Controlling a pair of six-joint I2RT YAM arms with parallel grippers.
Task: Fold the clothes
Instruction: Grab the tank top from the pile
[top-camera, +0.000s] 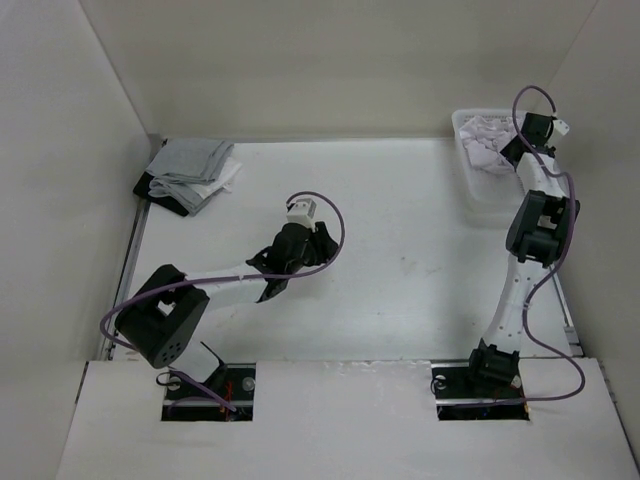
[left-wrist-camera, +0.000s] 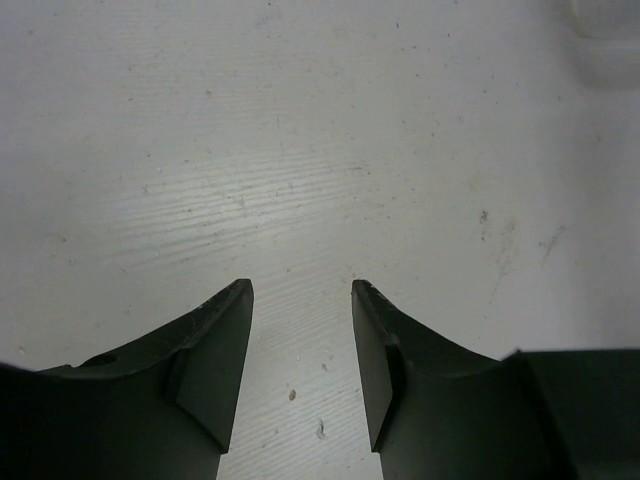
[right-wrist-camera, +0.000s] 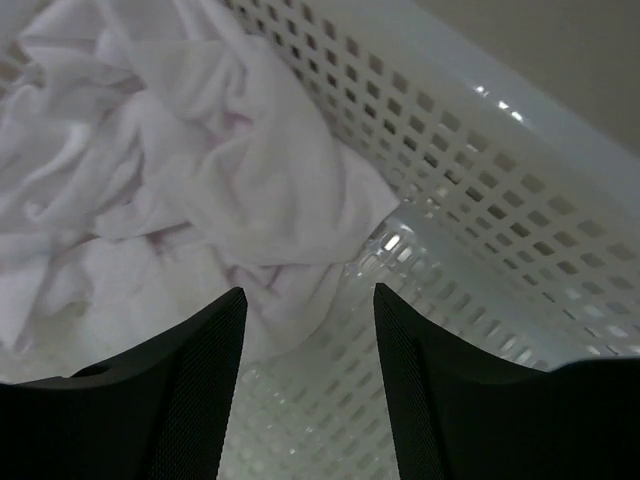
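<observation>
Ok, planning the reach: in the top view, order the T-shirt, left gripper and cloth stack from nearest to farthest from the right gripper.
1. The T-shirt, in the basket, just ahead of the right gripper, jaws open.
2. The left gripper, mid-table, leftward.
3. The cloth stack, far-left back corner.

A: How much of the shirt (right-wrist-camera: 200, 170) shows?
B: Not all. The right wrist view cuts it off at nine and twelve o'clock. From above, the right arm (top-camera: 540, 222) covers part of the basket (top-camera: 487, 205).
A: Under the cloths (top-camera: 195, 165) at ten o'clock?
B: A black thing (top-camera: 158, 190), mostly covered; I can't tell what.
A: Left wrist view, one o'clock corner?
B: A pale shape (left-wrist-camera: 605, 35), blurred and cut off.
</observation>
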